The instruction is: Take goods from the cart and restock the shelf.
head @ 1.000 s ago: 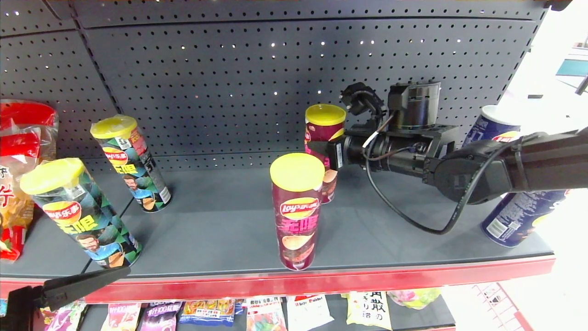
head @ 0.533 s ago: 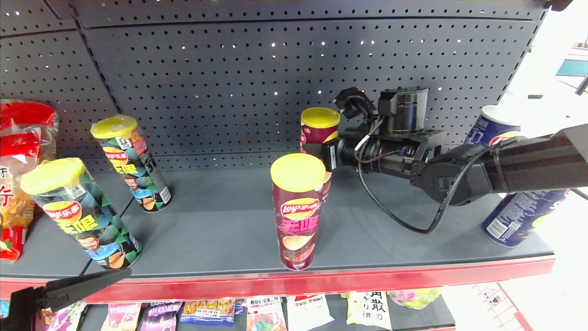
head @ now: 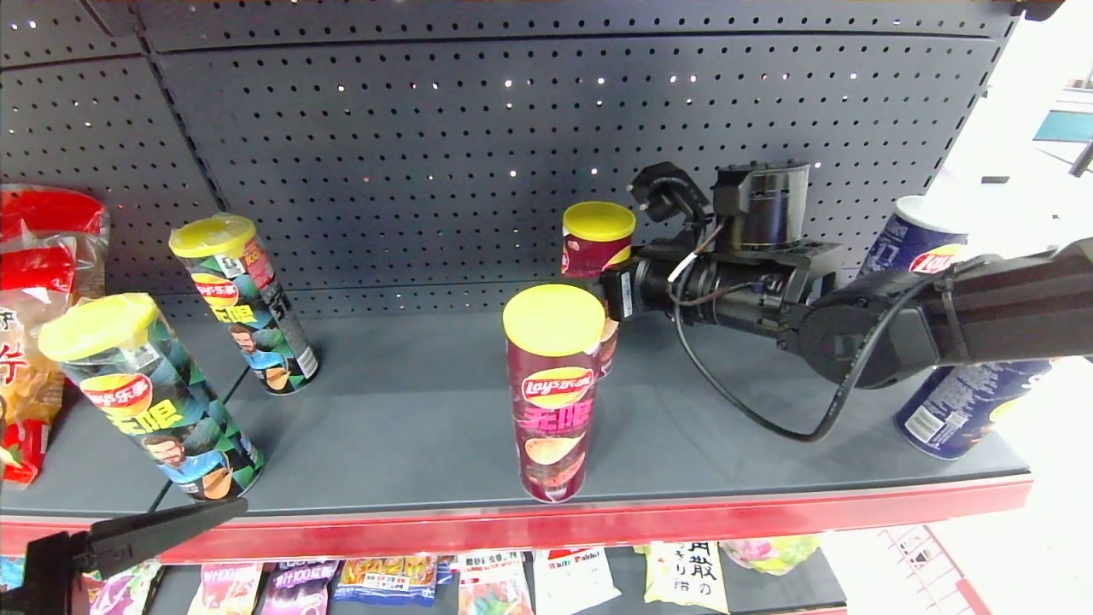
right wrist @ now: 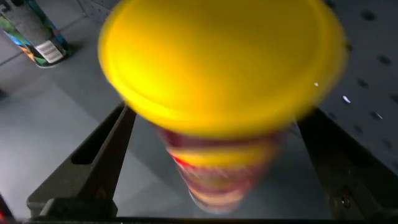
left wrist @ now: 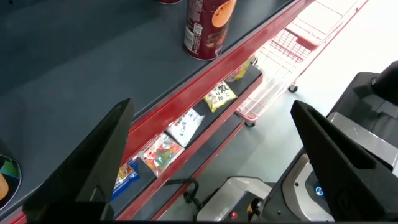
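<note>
A maroon chip can [head: 597, 246] with a yellow lid stands upright at the back of the dark shelf [head: 410, 410], right behind a matching maroon can [head: 553, 393] near the front edge. My right gripper [head: 600, 279] is at the rear can's side. In the right wrist view that can [right wrist: 224, 62] sits between the two spread fingers, and the right gripper [right wrist: 214, 115] is open. My left gripper [left wrist: 211, 106] hangs open with nothing in it, below the shelf's red front lip at the left. One of its fingers [head: 162, 523] shows in the head view.
Two green cans [head: 243, 303] [head: 145, 393] stand on the shelf's left part, beside a red bag [head: 34, 325]. A blue can [head: 956, 384] stands at the right end, behind my right arm. Snack bags [head: 495, 581] fill the lower shelf. A red wire cart [left wrist: 292, 68] stands on the floor.
The right gripper carried the rear maroon can slightly left, then drew back a little to the right while the can stayed put. The left arm has not moved.
</note>
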Motion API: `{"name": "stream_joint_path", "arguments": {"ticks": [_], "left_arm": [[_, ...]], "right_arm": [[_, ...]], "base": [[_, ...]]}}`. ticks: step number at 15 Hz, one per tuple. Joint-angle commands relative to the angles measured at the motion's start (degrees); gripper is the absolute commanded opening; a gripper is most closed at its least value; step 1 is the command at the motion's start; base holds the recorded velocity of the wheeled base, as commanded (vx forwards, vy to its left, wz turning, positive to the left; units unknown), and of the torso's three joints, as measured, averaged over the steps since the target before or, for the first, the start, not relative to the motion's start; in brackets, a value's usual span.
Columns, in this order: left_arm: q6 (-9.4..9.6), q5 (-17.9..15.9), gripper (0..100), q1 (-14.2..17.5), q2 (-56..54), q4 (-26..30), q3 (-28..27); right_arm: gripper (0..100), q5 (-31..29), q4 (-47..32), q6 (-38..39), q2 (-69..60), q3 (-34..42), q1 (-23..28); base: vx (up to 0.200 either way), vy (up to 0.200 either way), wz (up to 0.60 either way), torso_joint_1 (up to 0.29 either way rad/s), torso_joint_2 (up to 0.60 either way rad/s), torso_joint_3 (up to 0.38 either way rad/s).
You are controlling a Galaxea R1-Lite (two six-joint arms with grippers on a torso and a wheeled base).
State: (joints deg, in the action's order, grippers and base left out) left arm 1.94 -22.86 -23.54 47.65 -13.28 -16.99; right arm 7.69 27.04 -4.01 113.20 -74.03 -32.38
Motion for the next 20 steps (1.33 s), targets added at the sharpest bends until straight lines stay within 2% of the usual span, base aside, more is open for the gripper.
{"name": "stream_joint_path", "arguments": {"ticks": [1, 9, 10, 12, 16, 19, 20], "left_arm": [[0.00, 0.0, 100, 0.0, 1.0, -0.1, -0.4], [0.43, 1.9, 100, 0.0, 8.5, -0.3, -5.9], [2.10, 2.7, 100, 0.0, 11.1, -0.3, -6.7], [3.77, 3.5, 100, -0.1, 14.4, -0.4, -7.2], [4.04, 3.5, 100, -1.7, 19.0, -0.4, -7.9], [4.13, 4.0, 100, -1.9, 25.4, -0.5, -10.4], [4.21, 4.7, 100, -2.1, 27.0, -0.4, -11.3]], "right_arm": [[100, -1.0, 0.0, 0.5, -4.2, 3.9, 0.3], [100, -6.5, 0.0, 2.4, -18.4, 22.5, 1.1], [100, -6.7, 0.0, 2.5, -23.7, 28.2, 0.7], [100, -6.7, 0.1, 2.4, -32.8, 36.3, -0.8], [100, -7.3, -0.1, 2.0, -49.8, 48.4, -1.4], [100, -12.8, -1.1, 1.9, -66.4, 59.6, -0.9], [100, -14.7, -2.2, 1.8, -70.2, 61.2, -0.8]], "base": [[0.000, 0.000, 0.00, 0.000, 0.00, 0.000], [0.000, 0.000, 0.00, 0.000, 0.00, 0.000], [0.000, 0.000, 0.00, 0.000, 0.00, 0.000], [0.000, 0.000, 0.00, 0.000, 0.00, 0.000], [0.000, 0.000, 0.00, 0.000, 0.00, 0.000], [0.000, 0.000, 0.00, 0.000, 0.00, 0.000], [0.000, 0.000, 0.00, 0.000, 0.00, 0.000]]}}
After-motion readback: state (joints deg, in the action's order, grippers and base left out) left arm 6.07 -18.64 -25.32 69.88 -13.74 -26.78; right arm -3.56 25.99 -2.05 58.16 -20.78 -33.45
